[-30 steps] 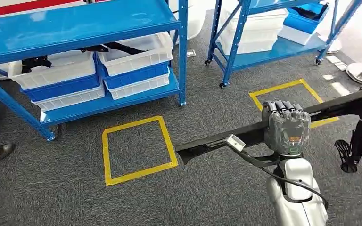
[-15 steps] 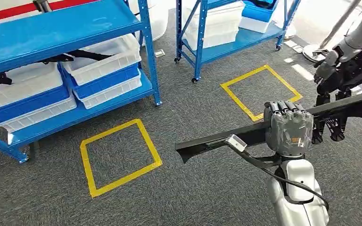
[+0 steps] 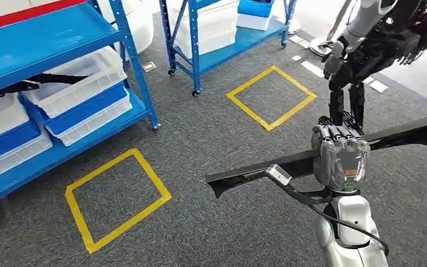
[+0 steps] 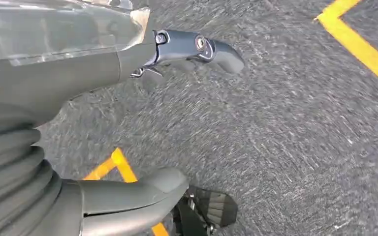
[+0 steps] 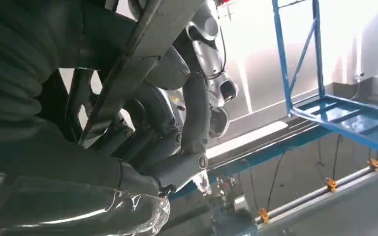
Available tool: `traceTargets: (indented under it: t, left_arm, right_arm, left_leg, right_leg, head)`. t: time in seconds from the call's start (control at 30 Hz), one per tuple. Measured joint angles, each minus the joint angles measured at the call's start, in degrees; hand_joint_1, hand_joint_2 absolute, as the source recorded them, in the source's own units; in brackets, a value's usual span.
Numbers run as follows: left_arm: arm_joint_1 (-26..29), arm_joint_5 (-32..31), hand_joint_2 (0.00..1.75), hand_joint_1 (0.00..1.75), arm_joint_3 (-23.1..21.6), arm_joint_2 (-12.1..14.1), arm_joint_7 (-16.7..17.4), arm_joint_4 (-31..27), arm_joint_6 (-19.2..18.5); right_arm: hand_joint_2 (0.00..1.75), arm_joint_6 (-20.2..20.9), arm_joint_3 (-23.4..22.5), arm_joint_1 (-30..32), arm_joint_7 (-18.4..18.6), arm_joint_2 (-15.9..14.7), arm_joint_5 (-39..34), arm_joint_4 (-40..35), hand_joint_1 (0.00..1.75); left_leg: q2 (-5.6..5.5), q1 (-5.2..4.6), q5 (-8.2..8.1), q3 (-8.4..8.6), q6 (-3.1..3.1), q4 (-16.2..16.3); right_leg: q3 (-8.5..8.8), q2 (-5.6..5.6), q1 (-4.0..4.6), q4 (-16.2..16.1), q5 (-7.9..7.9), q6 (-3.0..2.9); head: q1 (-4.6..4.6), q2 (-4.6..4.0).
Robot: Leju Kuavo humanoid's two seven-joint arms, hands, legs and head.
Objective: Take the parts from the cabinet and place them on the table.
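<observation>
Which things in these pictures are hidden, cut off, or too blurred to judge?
- Right hand, head view: its back hides how the fingers wrap the long black part.
- White plastic bins on the blue metal shelf: contents mostly hidden by the shelf above.
- Left hand, left wrist view: grey carpet blurred.
- Second robot: cut off by the top edge.

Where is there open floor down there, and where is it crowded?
Open carpet lies inside the near yellow square in front of the left blue rack, and inside the far yellow square before the second rack. It is crowded at the right, where another robot stands beyond the right hand gripping the long black part.
</observation>
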Motion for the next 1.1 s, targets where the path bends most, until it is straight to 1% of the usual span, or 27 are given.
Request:
traceTargets:
  t: [0.03, 0.07, 0.1, 0.13, 0.2, 0.23, 0.27, 0.3, 0.33, 0.37, 0.4, 0.43, 0.47, 0.53, 0.57, 0.6, 0.63, 0.67, 0.73, 0.77, 0.8, 0.87, 0.9, 0.93, 1.0, 1.07, 1.1]
  left_arm:
    - [-0.3, -0.1, 1.75, 0.0, 0.0, 0.0, 0.0, 0.0, 0.0]
    - [-0.6, -0.2, 1.75, 0.0, -0.1, -0.1, 0.0, 0.0, 0.0]
    - [-0.7, -0.5, 1.75, 0.0, -0.1, -0.1, 0.0, 0.0, -0.1]
    - [-0.8, -0.7, 1.75, 0.0, -0.1, -0.1, 0.0, 0.0, -0.1]
    - [-0.8, -1.1, 1.75, 0.0, -0.2, -0.1, 0.1, 0.0, -0.1]
    - [-0.8, -1.4, 1.75, 0.0, -0.2, -0.1, 0.3, 0.0, -0.2]
    - [-0.9, -1.5, 1.75, 0.0, -0.2, -0.2, 0.3, 0.0, -0.2]
    - [-1.1, -1.7, 1.75, 0.0, -0.3, -0.2, 0.4, 0.0, -0.2]
    - [-1.4, -1.9, 1.75, 0.0, -0.4, -0.2, 0.5, 0.0, -0.4]
    - [-1.6, -2.1, 1.75, 0.0, -0.5, -0.2, 0.5, 0.0, -0.4]
    - [-1.8, -2.4, 1.75, 0.0, -0.6, -0.1, 0.6, -0.1, -0.4]
    - [-2.0, -2.5, 1.75, 0.0, -0.7, -0.1, 0.7, -0.1, -0.4]
    - [-2.2, -2.5, 1.75, 0.0, -0.8, 0.0, 0.7, -0.1, -0.4]
    - [-2.4, -2.5, 1.75, 0.0, -1.0, -0.1, 0.7, -0.2, -0.3]
    - [-2.5, -2.5, 1.75, 0.0, -1.0, -0.1, 0.7, -0.3, -0.3]
    - [-2.6, -2.5, 1.75, 0.0, -1.0, 0.0, 0.7, -0.3, -0.3]
    - [-2.6, -2.5, 1.75, 0.0, -1.0, -0.1, 0.7, -0.3, -0.3]
    - [-2.6, -2.7, 1.75, 0.0, -1.0, -0.1, 0.9, -0.3, -0.3]
    - [-2.6, -2.9, 1.75, 0.0, -1.1, -0.1, 1.1, -0.3, -0.3]
    - [-2.7, -2.9, 1.75, 0.0, -1.2, -0.1, 1.2, -0.3, -0.3]
    - [-2.7, -2.9, 1.75, 0.0, -1.2, -0.1, 1.2, -0.3, -0.3]
    - [-3.0, -2.6, 1.75, 0.0, -1.2, -0.1, 1.1, -0.3, -0.5]
    - [-3.1, -2.7, 1.75, 0.0, -1.2, -0.1, 1.1, -0.3, -0.5]
    - [-3.2, -2.7, 1.75, 0.0, -1.2, -0.1, 1.0, -0.3, -0.6]
    - [-3.4, -2.8, 1.75, 0.0, -1.3, -0.2, 1.0, -0.3, -0.6]
    - [-3.6, -2.8, 1.75, 0.0, -1.3, -0.4, 1.0, -0.4, -0.6]
    - [-3.7, -2.8, 1.75, 0.0, -1.4, -0.5, 1.0, -0.4, -0.6]
  right_arm:
    - [1.75, 0.0, -0.3, 0.3, 0.0, -0.1, 0.0, -0.2, 1.62]
    - [1.75, -0.1, -0.6, 0.4, 0.0, -0.2, 0.0, -0.4, 1.62]
    - [1.75, -0.2, -0.7, 0.6, 0.0, -0.2, 0.0, -0.7, 1.62]
    - [1.75, -0.3, -0.8, 0.7, -0.1, -0.3, 0.0, -1.0, 1.62]
    - [1.75, -0.5, -1.0, 1.7, -0.1, -0.4, 0.0, -1.6, 1.62]
    - [1.75, -0.6, -1.2, 2.4, -0.1, -0.6, 0.0, -1.7, 1.62]
    - [1.75, -0.6, -1.5, 3.0, -0.1, -0.8, 0.0, -1.8, 1.62]
    - [1.75, -0.7, -1.9, 3.4, -0.1, -0.9, -0.1, -1.9, 1.62]
    - [1.75, -0.9, -2.1, 3.7, 0.0, -1.1, -0.1, -2.1, 1.62]
    - [1.75, -1.1, -2.3, 3.8, 0.0, -1.3, -0.2, -2.4, 1.62]
    - [1.75, -1.4, -2.4, 3.8, 0.0, -1.4, -0.2, -2.7, 1.62]
    - [1.75, -1.6, -2.5, 3.8, 0.0, -1.4, -0.2, -2.9, 1.62]
    - [1.75, -1.8, -2.7, 4.1, 0.0, -1.4, -0.2, -3.1, 1.62]
    - [1.75, -1.9, -3.1, 4.5, 0.0, -1.6, -0.2, -3.1, 1.62]
    - [1.75, -1.9, -3.2, 4.6, 0.0, -1.6, -0.2, -3.3, 1.62]
    - [1.75, -1.9, -3.3, 4.5, 0.0, -1.6, -0.2, -3.6, 1.62]
    - [1.75, -1.8, -3.3, 4.2, 0.0, -1.7, -0.2, -3.7, 1.62]
    - [1.75, -1.8, -3.3, 3.8, 0.0, -1.7, -0.2, -3.7, 1.62]
    - [1.75, -1.6, -3.3, 3.6, 0.0, -1.7, -0.3, -3.7, 1.62]
    - [1.75, -1.2, -3.4, 3.5, 0.0, -1.7, -0.3, -3.7, 1.62]
    - [1.75, -0.7, -3.5, 3.3, -0.1, -1.7, -0.3, -3.7, 1.62]
    - [1.75, -0.4, -3.6, 2.8, -0.2, -1.7, -0.3, -3.7, 1.62]
    - [1.75, -0.4, -3.7, 2.5, -0.2, -1.7, -0.3, -3.7, 1.62]
    - [1.75, -0.3, -3.7, 2.1, -0.2, -1.7, -0.3, -3.7, 1.62]
    - [1.75, -0.2, -3.8, 1.6, -0.2, -1.9, -0.3, -3.8, 1.62]
    - [1.75, -0.2, -4.1, 1.7, -0.3, -2.0, -0.4, -3.8, 1.62]
    - [1.75, -0.2, -4.2, 1.7, -0.3, -2.1, -0.4, -3.8, 1.62]
  left_leg:
    - [0.71, -0.2, 0.27, 0.07, 0.44, -0.3]
    - [1.76, 0.34, 0.97, 0.23, 1.37, -1.2]
    - [2.4, -0.01, 1.15, 0.34, 1.83, -1.4]
    - [3.31, -0.12, 1.19, 0.23, 2.06, -1.4]
    - [5.1, -0.39, 1.15, 0.09, 2.11, -1.4]
    - [5.89, -0.44, 1.15, 0.03, 2.11, -1.4]
    - [6.71, -0.46, 1.15, 0.02, 2.11, -1.4]
    - [7.47, -0.46, 1.13, 0.05, 2.08, -1.4]
    - [8.17, -0.46, 1.08, 0.13, 1.99, -1.4]
    - [8.81, -0.46, 0.98, 0.26, 1.84, -1.3]
    - [9.33, -0.79, 0.81, 0.4, 1.54, -1.2]
    - [9.89, -1.11, 0.56, 0.33, 1.14, -1.1]
    - [10.24, -1.22, 0.57, 0.5, 0.95, -1.1]
    - [11.39, -1.0, 0.67, 0.72, 0.61, -1.3]
    - [11.3, -0.76, 0.3, 0.64, 0.03, -1.1]
    - [8.13, -0.49, -0.99, 0.18, -0.41, 0.2]
    - [5.87, -0.41, -3.21, -1.06, -0.43, 3.2]
    - [4.58, -0.37, -5.9, -3.17, -0.48, 7.9]
    - [3.94, -0.35, -9.08, -7.23, -0.57, 16.3]
    - [3.93, -0.34, -8.71, -7.81, -0.56, 17.2]
    - [3.88, -0.28, -6.92, -7.1, -0.53, 15.5]
    - [3.01, -0.04, -1.58, -2.65, -0.21, 6.5]
    - [0.19, 0.28, 0.41, -0.44, -0.01, 1.9]
    - [-1.84, 0.43, -0.31, 0.22, -0.01, 0.2]
    - [-0.46, 0.03, -0.33, -0.08, 0.1, 0.1]
    - [0.99, -0.23, 0.27, 0.16, 1.0, -0.5]
    - [1.98, -0.04, 0.82, 0.37, 1.58, -1.1]
  right_leg:
    - [-0.25, 0.71, 0.08, -0.3, 0.3, 0.49]
    - [-0.83, -0.26, 0.34, 0.3, 0.01, 0.65]
    - [-1.75, -4.0, 0.43, 2.1, -1.1, 0.43]
    - [-3.62, -5.95, 0.49, 5.9, -3.14, 0.02]
    - [-7.99, -6.82, 0.42, 15.4, -6.88, -0.09]
    - [-9.22, -6.89, 0.42, 18.3, -7.57, 0.22]
    - [-8.94, -6.97, 0.42, 18.2, -7.29, 0.64]
    - [-6.98, -7.16, 0.42, 15.2, -6.13, 1.18]
    - [-3.81, -7.69, 0.42, 9.8, -4.33, 1.72]
    - [-0.4, -9.01, 0.4, 4.0, -2.67, 2.04]
    - [1.7, -11.82, 0.57, -0.4, -2.44, 1.46]
    - [2.22, -11.62, 1.35, -0.2, -2.0, 0.98]
    - [1.72, -10.64, 1.04, -0.1, -1.78, 0.35]
    - [1.45, -9.49, 1.3, -0.1, -1.72, -0.13]
    - [1.68, -8.84, 0.58, -0.4, -1.32, -0.82]
    - [1.54, -8.23, 0.34, -0.4, -1.15, -1.13]
    - [1.42, -7.83, 0.27, -0.4, -1.02, -1.76]
    - [1.29, -7.28, 0.32, -0.4, -0.95, -2.01]
    - [1.01, -5.88, 0.52, -0.4, -0.81, -2.2]
    - [0.95, -5.14, 0.54, -0.4, -0.68, -2.33]
    - [0.95, -4.34, 0.54, -0.3, -0.65, -2.29]
    - [0.97, -2.71, 0.5, -0.1, -0.54, -2.12]
    - [0.84, -2.12, 0.46, 0.1, -0.52, -2.04]
    - [0.33, -1.47, 1.08, 0.5, -0.39, -1.71]
    - [-0.52, -0.19, 0.73, 0.3, 0.07, -0.75]
    - [-0.94, 1.35, 0.85, -0.1, 0.63, 0.25]
    - [-1.43, -1.24, 0.65, 0.9, 0.13, 0.13]
  head:
    - [0.15, 0.0]
    - [0.15, 0.0]
    - [0.15, 0.0]
    - [0.46, 0.0]
    - [0.44, 0.0]
    - [0.52, 0.0]
    - [0.48, 0.0]
    - [0.52, 0.0]
    - [0.59, 0.0]
    - [0.59, 0.0]
    - [0.63, 0.0]
    - [0.74, 0.0]
    - [0.39, 0.0]
    - [0.48, 0.0]
    - [0.52, 0.0]
    - [0.26, 0.0]
    - [0.17, 0.0]
    - [0.09, 0.0]
    - [0.11, 0.0]
    - [0.15, 0.0]
    - [0.11, 0.0]
    - [0.11, 0.0]
    - [0.02, 0.0]
    - [0.13, 0.0]
    - [0.11, 0.0]
    - [0.17, 0.0]
    - [0.13, 0.0]
